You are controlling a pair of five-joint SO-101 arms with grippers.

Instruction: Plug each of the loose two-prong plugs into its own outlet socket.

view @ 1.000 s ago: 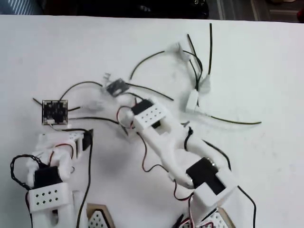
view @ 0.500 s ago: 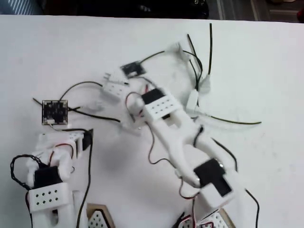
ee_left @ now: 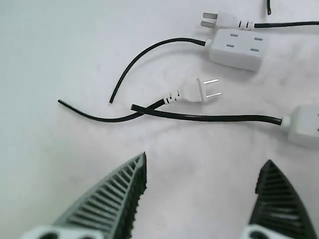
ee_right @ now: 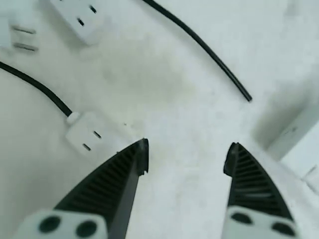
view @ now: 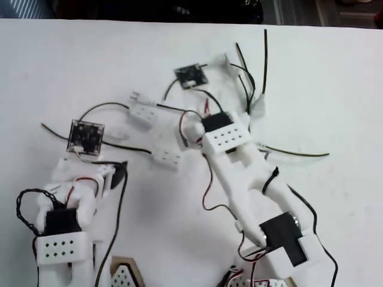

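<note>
A loose two-prong plug [ee_left: 202, 90] on a black cord lies on the white table ahead of my left gripper [ee_left: 202, 172], which is open and holds nothing. Past it sits a white outlet socket [ee_left: 237, 46], with a second plug [ee_left: 219, 21] just beyond. In the high view the same socket [view: 142, 113] lies mid-table, and another socket [view: 166, 158] lies nearer the arms. My right gripper [ee_right: 187, 152] is open and hovers over bare table. A socket [ee_right: 89, 133] lies close beside one of its fingers; another socket [ee_right: 79, 15] and a plug [ee_right: 15, 37] lie farther off.
Black cords cross the middle and far right of the table [view: 323, 78]. More white sockets [view: 258, 106] lie at the far right beside the right arm [view: 239, 167]. The left arm [view: 72, 197] stands at the near left. A loose cord end [ee_right: 246, 97] lies ahead of the right gripper.
The right arm has swung away and to the right, from over the mid-table socket to the far middle. The left arm has shifted slightly forward and right.
</note>
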